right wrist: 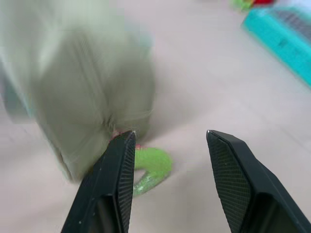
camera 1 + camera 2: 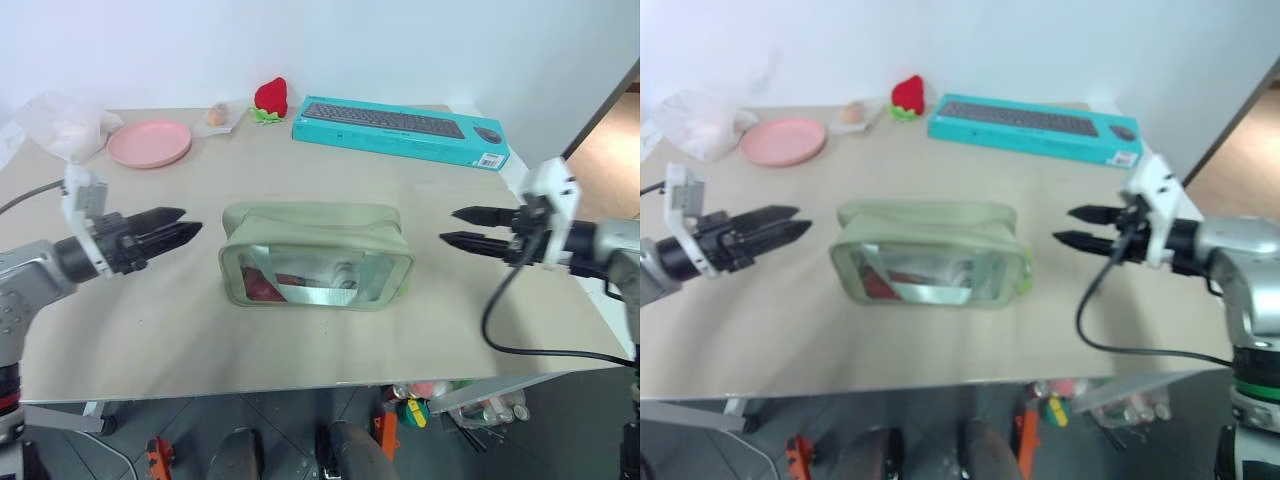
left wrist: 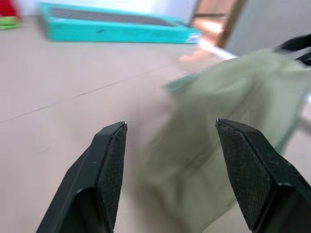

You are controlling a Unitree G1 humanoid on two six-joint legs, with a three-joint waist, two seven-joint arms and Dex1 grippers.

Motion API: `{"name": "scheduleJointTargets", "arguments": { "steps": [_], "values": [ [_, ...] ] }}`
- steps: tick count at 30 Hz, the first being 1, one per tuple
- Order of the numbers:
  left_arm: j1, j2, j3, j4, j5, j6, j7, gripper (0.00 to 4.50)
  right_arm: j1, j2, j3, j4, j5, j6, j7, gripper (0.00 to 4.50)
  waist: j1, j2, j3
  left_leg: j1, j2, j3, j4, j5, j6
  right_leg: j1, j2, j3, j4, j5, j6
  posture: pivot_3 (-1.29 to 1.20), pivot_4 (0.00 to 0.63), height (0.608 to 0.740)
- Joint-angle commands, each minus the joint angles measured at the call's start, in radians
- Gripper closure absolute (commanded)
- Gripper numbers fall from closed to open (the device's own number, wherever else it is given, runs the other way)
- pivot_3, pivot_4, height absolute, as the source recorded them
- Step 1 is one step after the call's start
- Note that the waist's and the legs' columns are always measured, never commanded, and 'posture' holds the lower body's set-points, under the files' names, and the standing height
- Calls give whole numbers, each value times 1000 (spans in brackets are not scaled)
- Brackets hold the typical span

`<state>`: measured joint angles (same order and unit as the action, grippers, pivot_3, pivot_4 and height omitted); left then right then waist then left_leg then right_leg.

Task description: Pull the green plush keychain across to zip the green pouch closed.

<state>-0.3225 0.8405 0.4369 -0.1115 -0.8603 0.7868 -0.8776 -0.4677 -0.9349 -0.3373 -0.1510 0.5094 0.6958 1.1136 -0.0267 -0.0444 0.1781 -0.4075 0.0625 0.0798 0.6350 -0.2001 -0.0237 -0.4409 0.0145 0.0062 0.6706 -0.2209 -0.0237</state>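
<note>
Flanked the green pouch [image 2: 315, 255] mid-table with left gripper [image 2: 178, 230] and right gripper [image 2: 463, 228], jaws parted, gripping nothing. Left the green plush keychain [image 1: 150, 167] lying at the pouch's right end, likely because the zip looked already drawn shut.

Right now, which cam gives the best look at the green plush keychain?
Right wrist view: the green plush keychain lies on the table against the green pouch end, between that gripper's open fingers. In the left eye view just a lime sliver peeks past the pouch's right end; same in the right eye view.
</note>
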Motion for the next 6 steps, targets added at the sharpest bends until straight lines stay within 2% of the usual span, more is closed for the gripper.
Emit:
{"name": "scheduleJointTargets", "arguments": {
  "steps": [1,3,6],
  "values": [
    [-12,15,97,70,-2,-27,28,1419,7,-8,-84,-115,116,60,-26,2137,0,0,0,0,0,-1,0,0,0,0,0,-1,0,0,0,0,150,740],
    [-6,16,114,99,1,-32,24,1419,19,-4,-88,-140,139,73,-49,2137,0,0,0,1,1,-1,0,0,0,1,1,-2,0,0,-1,0,150,740],
    [45,12,72,99,35,-37,-2,1419,67,-2,-40,-153,104,41,-75,2137,1,0,0,1,0,-1,0,0,0,1,0,-2,0,0,-1,0,150,740]
  ]
}}
